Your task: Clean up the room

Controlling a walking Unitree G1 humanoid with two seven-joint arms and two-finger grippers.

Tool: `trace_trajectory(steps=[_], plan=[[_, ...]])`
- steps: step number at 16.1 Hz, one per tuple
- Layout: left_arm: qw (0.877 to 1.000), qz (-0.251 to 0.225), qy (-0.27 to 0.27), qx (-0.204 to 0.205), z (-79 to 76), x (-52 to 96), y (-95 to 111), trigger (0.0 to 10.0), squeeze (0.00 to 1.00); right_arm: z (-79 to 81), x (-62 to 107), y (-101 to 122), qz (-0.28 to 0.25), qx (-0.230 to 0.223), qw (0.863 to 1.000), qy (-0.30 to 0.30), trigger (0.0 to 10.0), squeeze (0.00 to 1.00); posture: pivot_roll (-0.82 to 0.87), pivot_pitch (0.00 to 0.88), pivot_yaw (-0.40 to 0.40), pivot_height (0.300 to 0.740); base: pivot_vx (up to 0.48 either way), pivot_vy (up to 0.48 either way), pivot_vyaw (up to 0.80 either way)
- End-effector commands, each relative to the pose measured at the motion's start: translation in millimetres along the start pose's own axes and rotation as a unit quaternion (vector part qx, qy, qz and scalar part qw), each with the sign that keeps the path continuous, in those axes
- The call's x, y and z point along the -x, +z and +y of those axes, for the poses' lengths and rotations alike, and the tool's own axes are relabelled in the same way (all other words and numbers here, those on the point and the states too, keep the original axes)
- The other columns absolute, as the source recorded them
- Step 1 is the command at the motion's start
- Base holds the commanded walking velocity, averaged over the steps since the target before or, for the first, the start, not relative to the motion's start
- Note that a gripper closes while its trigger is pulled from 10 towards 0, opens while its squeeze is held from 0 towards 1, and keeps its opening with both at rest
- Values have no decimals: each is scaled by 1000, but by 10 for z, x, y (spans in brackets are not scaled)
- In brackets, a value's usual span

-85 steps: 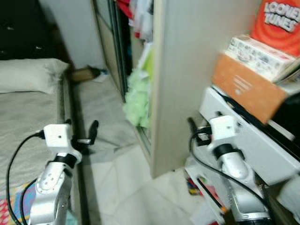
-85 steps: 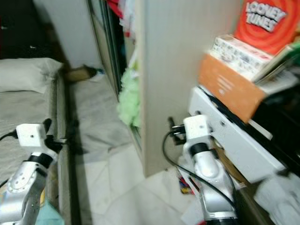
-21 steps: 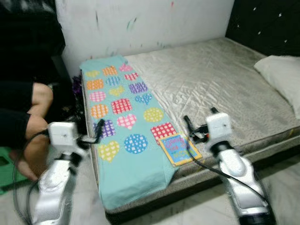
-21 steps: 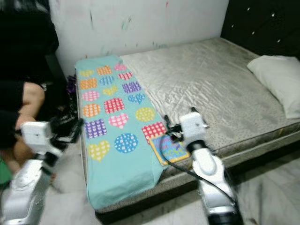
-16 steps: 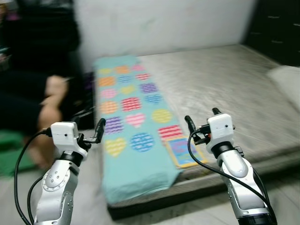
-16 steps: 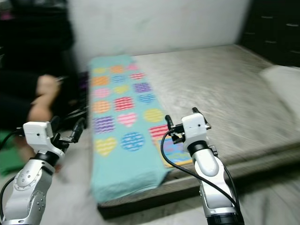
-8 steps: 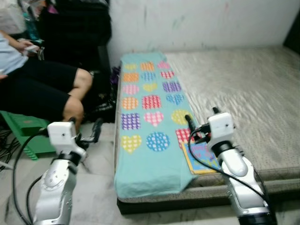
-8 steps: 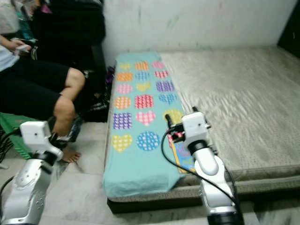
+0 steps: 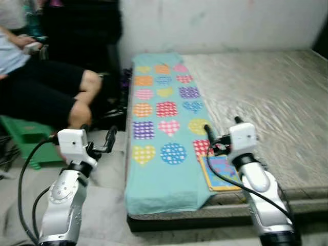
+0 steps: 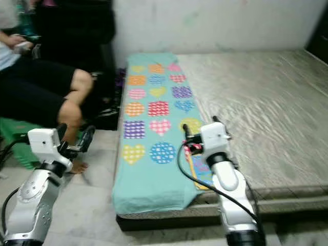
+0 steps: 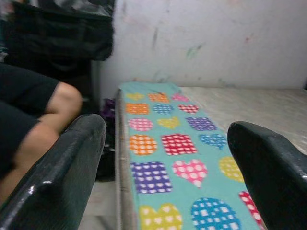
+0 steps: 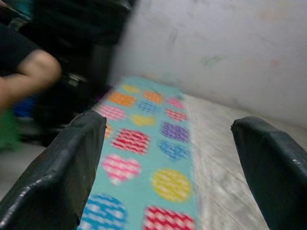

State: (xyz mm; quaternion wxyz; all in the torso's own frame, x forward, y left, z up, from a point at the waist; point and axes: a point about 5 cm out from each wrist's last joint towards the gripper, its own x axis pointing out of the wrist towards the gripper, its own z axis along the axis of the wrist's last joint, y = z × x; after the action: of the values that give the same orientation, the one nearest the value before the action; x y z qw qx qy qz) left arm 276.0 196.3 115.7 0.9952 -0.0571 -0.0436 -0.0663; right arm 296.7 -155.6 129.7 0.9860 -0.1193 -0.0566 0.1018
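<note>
Blanket (image 9: 163, 128), teal w/ bright hearts and dots, lies along the mattress (image 9: 266, 102) edge. My right gripper (image 9: 221, 137) hovers over its near end, fingers apart, nothing held, just above a colourful book (image 9: 221, 174) on the bed. My left gripper (image 9: 97, 141) is also spread wide, empty, over the floor beside the bed, near a seated person's knee (image 9: 87, 82)
</note>
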Motion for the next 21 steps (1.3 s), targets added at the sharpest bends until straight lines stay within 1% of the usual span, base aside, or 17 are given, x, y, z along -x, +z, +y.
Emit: trace_trajectory(steps=[1,2,4,15,17,18,21], plan=[[1000,-3,-14,1,-22,3,10,10000,0,-17,-10,8,-4,0,1000,-4,10000,0,-86,0,28,740,0,0,800],[1000,-4,-21,0,-35,8,11,10000,0,-16,-10,7,-4,0,1000,-4,10000,0,-86,0,28,740,0,0,600],[1000,-5,-28,2,-51,8,11,10000,0,-17,-11,4,-4,-1,1000,-4,10000,0,-86,0,28,740,0,0,0],[999,-6,-35,1,-59,11,21,10000,0,-25,-22,9,-6,-4,1000,-6,10000,0,-87,0,29,740,267,0,0],[1000,-7,-16,6,-27,9,17,10000,0,-25,-20,8,-6,-4,1000,-7,10000,0,-87,0,29,740,0,0,0],[1000,1,-2,9,4,4,1,10000,0,-28,-16,4,-5,-4,1000,-7,10000,0,-87,0,29,740,0,0,0],[1000,4,3,18,16,5,-11,10000,0,-36,-5,-5,-5,-5,1000,-8,10000,0,-85,0,27,740,0,0,0]])
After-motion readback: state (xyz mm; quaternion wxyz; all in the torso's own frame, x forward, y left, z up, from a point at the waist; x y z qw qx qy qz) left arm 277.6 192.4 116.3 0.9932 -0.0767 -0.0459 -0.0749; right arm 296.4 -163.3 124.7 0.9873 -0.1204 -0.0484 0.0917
